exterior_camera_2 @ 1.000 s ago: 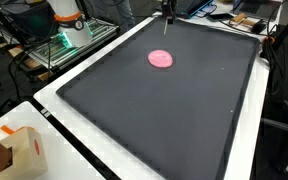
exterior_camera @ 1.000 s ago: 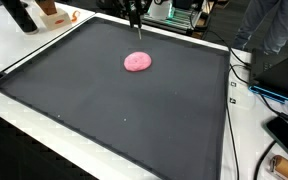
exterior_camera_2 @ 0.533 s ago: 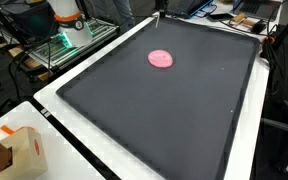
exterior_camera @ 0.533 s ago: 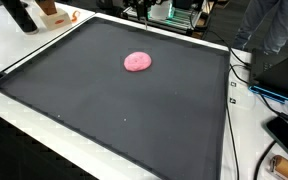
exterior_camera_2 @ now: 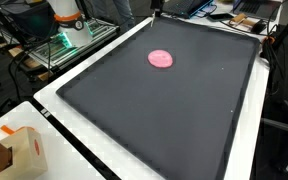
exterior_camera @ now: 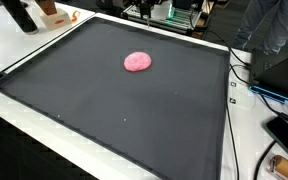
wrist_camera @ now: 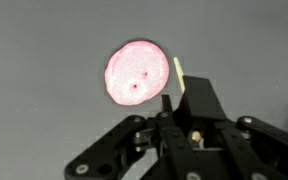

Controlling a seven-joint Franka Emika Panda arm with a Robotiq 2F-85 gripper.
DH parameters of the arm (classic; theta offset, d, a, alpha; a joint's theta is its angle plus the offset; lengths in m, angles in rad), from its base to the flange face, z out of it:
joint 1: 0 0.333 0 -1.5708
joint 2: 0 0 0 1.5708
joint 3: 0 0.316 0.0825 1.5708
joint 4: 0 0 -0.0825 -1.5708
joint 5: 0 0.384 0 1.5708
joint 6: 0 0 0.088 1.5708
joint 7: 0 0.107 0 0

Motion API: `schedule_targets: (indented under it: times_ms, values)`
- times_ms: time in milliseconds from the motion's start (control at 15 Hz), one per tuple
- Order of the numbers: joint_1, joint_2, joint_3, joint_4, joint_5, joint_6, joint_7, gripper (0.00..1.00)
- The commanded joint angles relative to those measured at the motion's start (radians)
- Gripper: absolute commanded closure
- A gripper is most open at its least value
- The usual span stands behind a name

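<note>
A: Where, pink disc (exterior_camera: 137, 62)?
B: Flat on black mat (exterior_camera: 104, 110), toward far edge, clear of corners.
A: Gripper (wrist_camera: 189, 88)?
B: Over mat, apart from disc; jaws partly open, thin pale stick held.

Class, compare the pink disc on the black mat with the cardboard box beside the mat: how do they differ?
The pink disc is round and lies flat; the cardboard box is angular and stands taller. The disc is pink, the box tan. The disc lies on the black mat; the box stands off it, on the white table. Both rest untouched.
</note>
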Motion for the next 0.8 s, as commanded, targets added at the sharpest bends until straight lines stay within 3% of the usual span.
schedule_targets:
  times_ms: [0,600,667,733]
  values:
    - [0.011,0.0,-0.009,0.001,-0.004,-0.002,0.004,0.75]
    - [0.012,-0.002,-0.009,0.001,-0.005,-0.004,0.007,0.75]
    - [0.012,-0.002,-0.009,0.001,-0.005,-0.004,0.007,0.94]
    - [0.002,0.015,-0.022,0.019,0.015,-0.01,0.003,0.94]
